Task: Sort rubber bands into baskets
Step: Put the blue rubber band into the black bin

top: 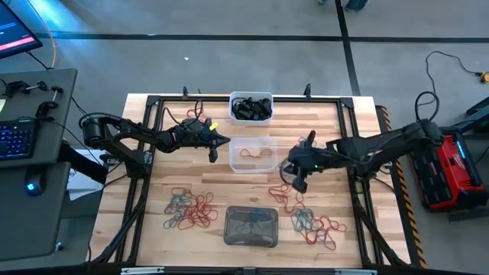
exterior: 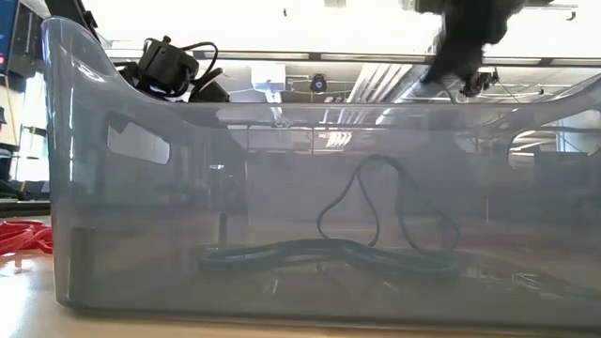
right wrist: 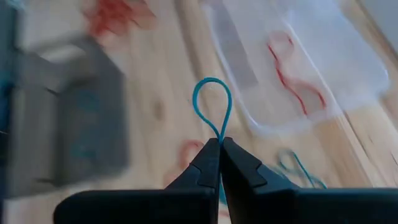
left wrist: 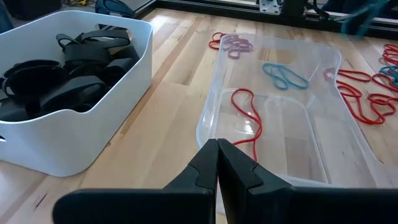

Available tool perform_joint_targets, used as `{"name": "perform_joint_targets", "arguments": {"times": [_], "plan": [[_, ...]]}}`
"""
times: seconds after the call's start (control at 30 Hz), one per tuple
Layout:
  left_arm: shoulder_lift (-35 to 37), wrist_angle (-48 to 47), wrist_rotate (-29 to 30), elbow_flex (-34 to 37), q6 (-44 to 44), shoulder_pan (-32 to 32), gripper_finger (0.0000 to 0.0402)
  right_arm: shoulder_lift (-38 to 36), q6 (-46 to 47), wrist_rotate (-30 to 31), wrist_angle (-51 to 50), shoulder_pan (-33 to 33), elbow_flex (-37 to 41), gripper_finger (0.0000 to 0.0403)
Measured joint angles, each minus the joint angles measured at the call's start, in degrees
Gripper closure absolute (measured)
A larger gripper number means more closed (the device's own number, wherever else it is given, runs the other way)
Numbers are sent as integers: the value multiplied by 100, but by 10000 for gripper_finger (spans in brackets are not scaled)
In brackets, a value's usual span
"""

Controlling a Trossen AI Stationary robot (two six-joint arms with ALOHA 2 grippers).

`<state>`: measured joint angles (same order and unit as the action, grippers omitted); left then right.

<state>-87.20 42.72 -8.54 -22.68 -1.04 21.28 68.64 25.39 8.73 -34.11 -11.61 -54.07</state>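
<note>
My right gripper point(top: 296, 180) hovers over the table between the clear basket point(top: 254, 155) and the right pile of rubber bands point(top: 315, 223). It is shut on a teal rubber band point(right wrist: 211, 102). My left gripper point(top: 223, 140) is shut with nothing between its fingers and waits beside the clear basket's left wall, near the white basket point(top: 250, 107). The white basket holds black bands. A red band point(left wrist: 249, 115) lies on the clear basket's floor. The grey basket point(top: 250, 227) stands at the near edge with teal bands point(exterior: 329, 252) on its floor. My right gripper pinches the teal band between its two fingertips point(right wrist: 219, 144). A small loop of the band point(right wrist: 210, 84) stands out past the tips, clear of the table. The fingers slant downward from the table's right side. The fingers hide the rest of the band.
A mixed pile of red and teal bands point(top: 187, 210) lies left of the grey basket. Loose red bands point(top: 283, 195) lie under my right gripper. A black frame point(top: 153, 103) rims the wooden tabletop.
</note>
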Motion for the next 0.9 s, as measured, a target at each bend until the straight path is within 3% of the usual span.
{"name": "perform_joint_targets", "arguments": {"times": [0.17,0.43,0.77,0.9], "plan": [[0,-2,0,0,37,0,402,280,25,334,-5,-569,-911,403],[0,-2,13,0,37,4,401,1341,-34,319,21,-1223,-2190,403],[0,-5,7,0,-26,7,402,2842,94,-262,242,-1490,-3026,403],[0,-73,-504,0,-243,7,401,3246,367,-631,147,-1463,-3031,403]]}}
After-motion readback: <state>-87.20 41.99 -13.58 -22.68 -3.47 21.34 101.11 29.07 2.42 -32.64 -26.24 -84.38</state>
